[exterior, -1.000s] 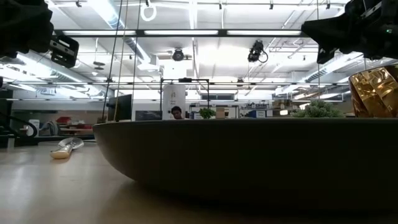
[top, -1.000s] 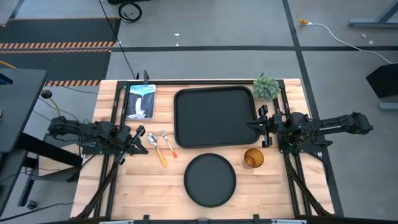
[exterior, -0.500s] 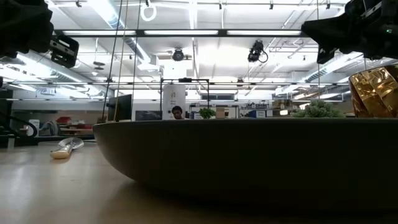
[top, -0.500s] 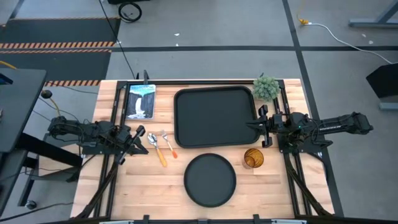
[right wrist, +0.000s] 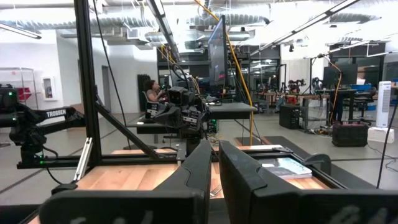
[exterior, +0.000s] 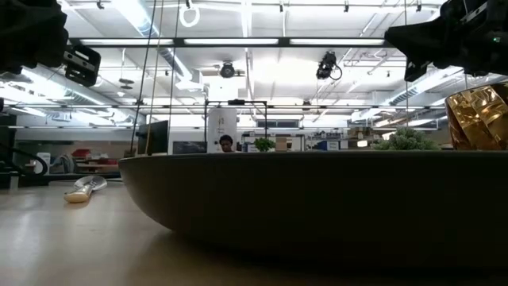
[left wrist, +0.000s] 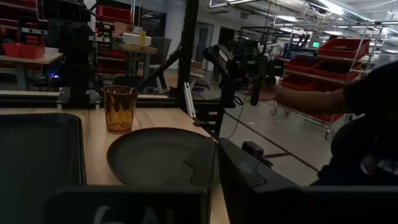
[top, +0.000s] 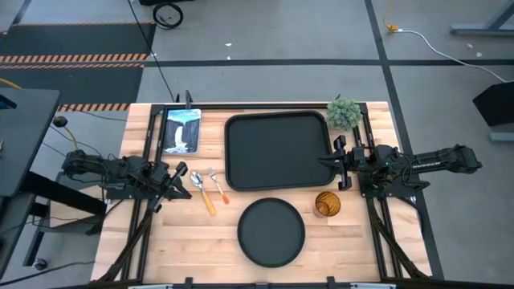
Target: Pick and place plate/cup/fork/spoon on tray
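The black tray lies at the table's far middle. The round black plate rests flat near the front edge and fills the low view. The amber cup stands upright to the plate's right, also in the left wrist view. The spoon and the fork lie side by side left of the tray. My left gripper hovers shut just left of the spoon. My right gripper hovers shut at the tray's right edge, above the cup's far side.
A blue-and-white picture card lies at the far left and a fuzzy green plant ball at the far right corner. A person's arm shows beyond the table's right side in the left wrist view. Bare wood lies left of the plate.
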Controlling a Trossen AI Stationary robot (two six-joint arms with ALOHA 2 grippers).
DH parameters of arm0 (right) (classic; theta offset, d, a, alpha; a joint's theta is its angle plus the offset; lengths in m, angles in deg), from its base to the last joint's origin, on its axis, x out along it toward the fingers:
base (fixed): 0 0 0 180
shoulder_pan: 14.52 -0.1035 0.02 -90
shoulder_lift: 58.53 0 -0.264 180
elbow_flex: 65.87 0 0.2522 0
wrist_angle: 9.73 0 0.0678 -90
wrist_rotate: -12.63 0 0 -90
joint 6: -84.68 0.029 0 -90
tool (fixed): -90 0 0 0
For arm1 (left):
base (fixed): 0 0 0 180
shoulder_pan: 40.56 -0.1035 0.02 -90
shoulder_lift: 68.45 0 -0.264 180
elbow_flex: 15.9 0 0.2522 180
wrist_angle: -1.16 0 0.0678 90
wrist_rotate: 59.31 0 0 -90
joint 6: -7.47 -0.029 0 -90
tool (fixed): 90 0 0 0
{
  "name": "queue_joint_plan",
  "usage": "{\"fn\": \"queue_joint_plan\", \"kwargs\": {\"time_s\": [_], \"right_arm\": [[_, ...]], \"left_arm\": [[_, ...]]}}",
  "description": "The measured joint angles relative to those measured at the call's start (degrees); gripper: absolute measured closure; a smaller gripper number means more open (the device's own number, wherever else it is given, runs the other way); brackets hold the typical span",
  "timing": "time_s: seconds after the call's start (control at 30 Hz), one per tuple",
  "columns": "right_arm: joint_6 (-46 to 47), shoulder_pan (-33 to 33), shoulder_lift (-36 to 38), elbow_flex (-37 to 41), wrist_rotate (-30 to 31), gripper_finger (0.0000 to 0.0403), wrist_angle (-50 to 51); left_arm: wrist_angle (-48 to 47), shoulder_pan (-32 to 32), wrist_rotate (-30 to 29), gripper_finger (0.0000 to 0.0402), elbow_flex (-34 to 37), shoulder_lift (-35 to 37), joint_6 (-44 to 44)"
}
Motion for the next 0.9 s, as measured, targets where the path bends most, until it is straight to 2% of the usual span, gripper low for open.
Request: {"fn": "queue_joint_plan", "kwargs": {"time_s": [0.27,0.4,0.47,0.57,0.67,0.8,0.9], "right_arm": [[0.1,0.0,0.0,0.0,0.0,0.0364,-7.6],[5.9,0.0,0.0,0.0,-0.1,0.0364,-14.2],[8.4,0.0,0.0,0.0,-1.5,0.0364,-15.7],[8.9,0.0,0.0,-0.1,-6.8,0.0364,-15.6],[9.4,-0.1,-0.4,-3.7,-6.8,0.0368,-5.9],[7.7,-0.1,-1.5,-13.8,-3.9,0.0386,20.5],[9.1,-0.1,-3.2,-20.5,-1.3,0.0397,34.6]], "left_arm": [[0.0,0.0,0.0,0.0372,0.0,0.0,0.0],[0.0,0.0,0.0,0.0372,0.0,0.0,0.0],[0.0,0.0,0.0,0.0372,0.0,0.0,0.0],[0.0,0.0,0.0,0.0372,0.0,0.0,0.0],[0.0,0.0,0.0,0.0372,0.0,0.0,0.0],[0.0,0.0,0.0,0.0372,0.0,0.0,0.0],[0.0,0.0,0.0,0.0372,0.0,0.0,0.0]]}}
